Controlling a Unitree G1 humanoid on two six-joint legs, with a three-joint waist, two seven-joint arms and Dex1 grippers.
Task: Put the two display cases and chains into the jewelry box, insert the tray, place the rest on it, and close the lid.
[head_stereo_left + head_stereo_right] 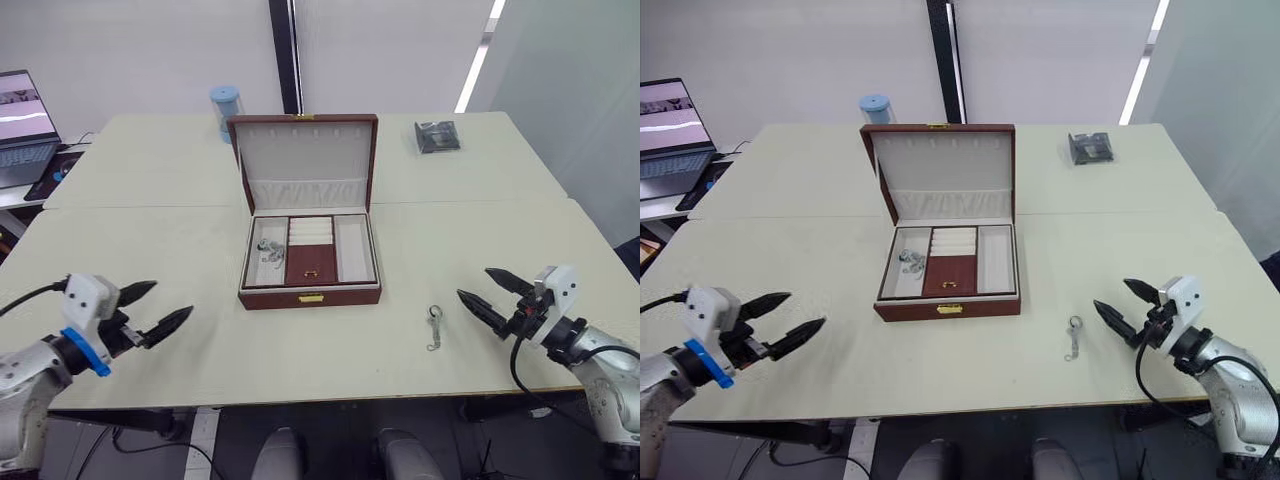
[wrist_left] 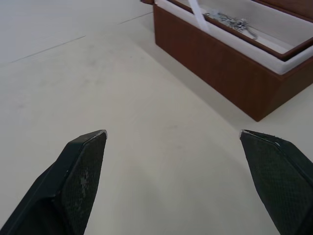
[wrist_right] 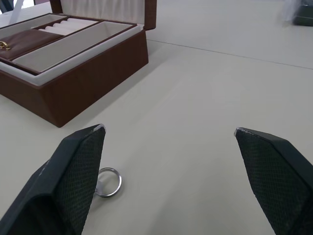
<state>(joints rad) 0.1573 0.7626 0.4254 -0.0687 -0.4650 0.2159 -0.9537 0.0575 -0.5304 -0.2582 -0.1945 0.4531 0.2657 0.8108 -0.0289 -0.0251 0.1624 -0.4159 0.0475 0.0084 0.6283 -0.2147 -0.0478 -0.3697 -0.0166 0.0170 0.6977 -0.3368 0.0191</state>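
Pale cream table (image 1: 180, 220), joined from sections, carrying all items. Jewelry box (image 1: 310, 290) at centre of the table, reddish-brown, gold clasp on the front wall. Lid (image 1: 305, 160) raised upright at the back, cream-lined, gathered pocket across its lower part, row of small hooks near its top edge. Tray (image 1: 352, 250) seated inside the box, cream compartments either side of a brown middle section bearing a small gold piece. Cluster of silver chains (image 1: 268, 247) lying in the tray's left compartment. Display case (image 1: 437, 136) at the far right of the table, well apart from the box, black with a greyish clear top. Blue-capped container (image 1: 225, 108) just behind the lid's left corner. Laptop (image 1: 24, 125) open at far left, beyond the table. One loose chain (image 1: 434, 327) with a ring end lying on the table right of the box's front corner, near the right gripper. Left gripper (image 1: 160, 310) hovering above the table left of the box, fingers apart, holding nothing. Right gripper (image 1: 488, 294) hovering above the table right of the loose chain, fingers apart, holding nothing
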